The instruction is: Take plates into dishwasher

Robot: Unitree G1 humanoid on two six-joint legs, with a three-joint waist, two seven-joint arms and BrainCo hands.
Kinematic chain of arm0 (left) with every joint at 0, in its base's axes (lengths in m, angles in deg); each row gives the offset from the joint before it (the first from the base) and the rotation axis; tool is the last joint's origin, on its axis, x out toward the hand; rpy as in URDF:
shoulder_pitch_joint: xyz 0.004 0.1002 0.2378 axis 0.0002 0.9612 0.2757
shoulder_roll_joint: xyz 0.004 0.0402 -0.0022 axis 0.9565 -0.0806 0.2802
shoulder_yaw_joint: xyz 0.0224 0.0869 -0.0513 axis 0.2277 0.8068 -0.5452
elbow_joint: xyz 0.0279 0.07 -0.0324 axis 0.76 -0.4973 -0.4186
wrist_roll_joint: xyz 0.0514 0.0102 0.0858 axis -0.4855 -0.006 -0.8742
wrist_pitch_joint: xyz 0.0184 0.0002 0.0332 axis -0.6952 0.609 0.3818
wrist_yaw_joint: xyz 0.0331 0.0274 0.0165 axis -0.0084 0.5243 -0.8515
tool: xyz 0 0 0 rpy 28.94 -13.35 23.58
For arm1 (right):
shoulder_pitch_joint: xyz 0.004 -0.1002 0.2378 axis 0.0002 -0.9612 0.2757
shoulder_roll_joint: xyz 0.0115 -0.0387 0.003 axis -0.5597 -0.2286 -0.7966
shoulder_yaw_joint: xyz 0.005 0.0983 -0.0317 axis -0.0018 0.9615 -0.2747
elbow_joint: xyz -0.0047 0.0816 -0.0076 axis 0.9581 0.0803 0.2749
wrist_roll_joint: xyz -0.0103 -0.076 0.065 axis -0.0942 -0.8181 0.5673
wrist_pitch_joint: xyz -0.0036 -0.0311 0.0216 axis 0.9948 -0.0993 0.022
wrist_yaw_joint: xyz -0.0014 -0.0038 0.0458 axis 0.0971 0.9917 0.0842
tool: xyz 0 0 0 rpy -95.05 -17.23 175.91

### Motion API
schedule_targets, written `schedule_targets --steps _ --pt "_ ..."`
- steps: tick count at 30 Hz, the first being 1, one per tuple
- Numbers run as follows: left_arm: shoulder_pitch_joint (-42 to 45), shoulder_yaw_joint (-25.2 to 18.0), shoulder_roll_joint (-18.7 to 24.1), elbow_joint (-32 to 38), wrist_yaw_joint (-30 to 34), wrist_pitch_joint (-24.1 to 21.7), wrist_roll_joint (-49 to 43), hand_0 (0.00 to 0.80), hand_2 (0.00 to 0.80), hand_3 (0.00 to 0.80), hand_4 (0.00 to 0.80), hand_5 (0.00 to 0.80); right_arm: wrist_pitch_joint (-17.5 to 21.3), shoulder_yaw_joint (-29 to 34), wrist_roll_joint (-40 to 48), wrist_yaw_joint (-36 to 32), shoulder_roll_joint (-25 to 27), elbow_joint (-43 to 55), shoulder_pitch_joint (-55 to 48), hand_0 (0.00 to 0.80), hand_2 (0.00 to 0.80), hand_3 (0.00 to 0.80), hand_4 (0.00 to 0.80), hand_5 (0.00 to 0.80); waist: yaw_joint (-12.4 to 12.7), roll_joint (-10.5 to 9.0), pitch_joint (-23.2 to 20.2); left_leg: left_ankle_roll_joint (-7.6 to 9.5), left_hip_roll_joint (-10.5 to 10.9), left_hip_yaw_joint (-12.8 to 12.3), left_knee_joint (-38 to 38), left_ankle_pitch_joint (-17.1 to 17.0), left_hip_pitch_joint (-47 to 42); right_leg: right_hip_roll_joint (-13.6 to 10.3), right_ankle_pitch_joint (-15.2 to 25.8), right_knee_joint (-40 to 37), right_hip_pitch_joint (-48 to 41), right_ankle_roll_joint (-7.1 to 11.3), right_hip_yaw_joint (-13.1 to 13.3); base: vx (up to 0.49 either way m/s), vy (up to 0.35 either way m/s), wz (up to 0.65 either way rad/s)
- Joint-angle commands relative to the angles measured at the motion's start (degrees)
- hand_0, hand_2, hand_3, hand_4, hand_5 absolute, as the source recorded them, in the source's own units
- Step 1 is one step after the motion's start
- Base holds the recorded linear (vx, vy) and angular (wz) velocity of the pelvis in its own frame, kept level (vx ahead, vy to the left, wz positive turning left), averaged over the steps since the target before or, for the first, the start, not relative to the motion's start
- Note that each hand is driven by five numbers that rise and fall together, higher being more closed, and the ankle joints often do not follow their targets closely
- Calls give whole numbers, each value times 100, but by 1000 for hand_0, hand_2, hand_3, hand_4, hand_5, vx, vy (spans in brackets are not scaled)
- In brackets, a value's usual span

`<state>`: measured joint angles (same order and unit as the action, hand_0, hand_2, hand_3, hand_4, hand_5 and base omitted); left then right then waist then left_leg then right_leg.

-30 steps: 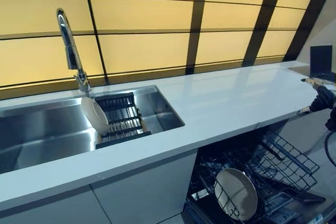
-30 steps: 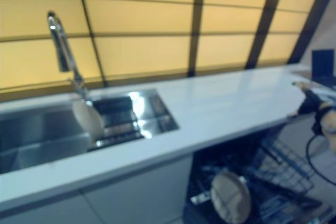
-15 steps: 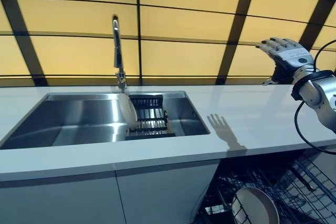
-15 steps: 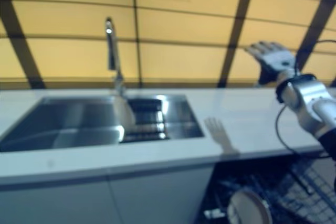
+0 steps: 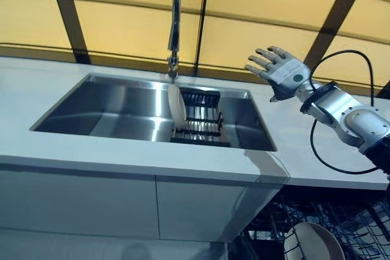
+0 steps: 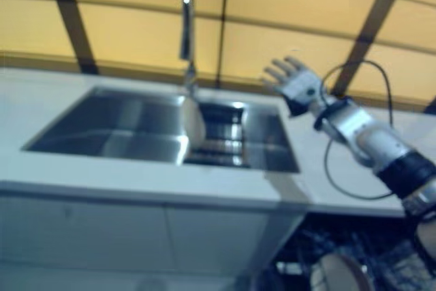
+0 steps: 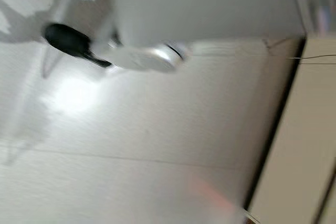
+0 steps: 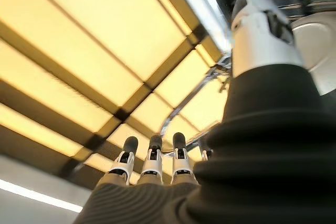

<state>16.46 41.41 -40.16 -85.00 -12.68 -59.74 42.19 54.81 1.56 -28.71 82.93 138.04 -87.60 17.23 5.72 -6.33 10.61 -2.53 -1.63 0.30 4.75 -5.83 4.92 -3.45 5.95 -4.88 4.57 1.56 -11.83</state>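
Note:
A white plate [image 5: 177, 106] stands on edge in a black rack [image 5: 201, 120] inside the steel sink [image 5: 103, 105]. A second white plate [image 5: 312, 243] stands in the open dishwasher's wire rack [image 5: 359, 232], low at the right under the counter. My right hand [image 5: 280, 72] is raised in the air above the counter by the sink's right end. It is open with its fingers [image 8: 152, 156] spread and holds nothing. It is well to the right of the sink plate and apart from it. My left hand shows in no view.
A tall chrome faucet [image 5: 175, 22] rises behind the sink, just behind the rack. The white counter [image 5: 122, 156] runs along the front over white cabinet doors [image 5: 79, 202]. A yellow panelled wall [image 5: 122, 16] closes off the back.
The camera has swung, so the whole scene has shifted. My right hand rose from the counter's far right end and has come leftward to the sink's right end, fingers spread.

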Motion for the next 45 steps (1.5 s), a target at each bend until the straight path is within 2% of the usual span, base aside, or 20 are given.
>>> schedule_targets --steps 1,15,28,34,45 --pt "-255 -6 171 293 -36 0 125 0 0 0 0 0 -284 -388 -276 179 115 -180 1094 0 0 0 0 0 107 -117 294 39 -22 -67 25 180 112 -383 117 -12 36 590 34 -78 19 11" --pt "-275 154 205 518 5 81 385 0 0 0 0 0 -655 -840 -262 369 -110 -546 1690 0 0 0 0 0 245 11 683 9 53 17 25 54 473 -451 192 -12 333 611 -107 -31 3 6" --pt "-300 197 208 559 -19 95 408 0 0 0 0 0 -880 -1033 -52 354 -297 -553 2214 0 0 0 0 0 333 -32 639 -1 64 78 25 64 467 -472 148 -12 295 600 -208 3 -3 3" --pt "-259 178 264 538 -17 117 378 0 0 0 0 0 -812 -1213 248 398 -294 -655 2483 0 0 0 0 0 361 -106 553 -3 61 96 25 86 417 -460 126 -12 224 606 -238 30 -11 4" --pt "-190 105 362 528 11 157 333 0 0 0 0 0 -416 -1795 671 294 -485 -923 3081 0 0 0 0 0 491 -245 487 -6 54 155 25 109 410 -461 97 -12 165 610 -344 17 -3 3"
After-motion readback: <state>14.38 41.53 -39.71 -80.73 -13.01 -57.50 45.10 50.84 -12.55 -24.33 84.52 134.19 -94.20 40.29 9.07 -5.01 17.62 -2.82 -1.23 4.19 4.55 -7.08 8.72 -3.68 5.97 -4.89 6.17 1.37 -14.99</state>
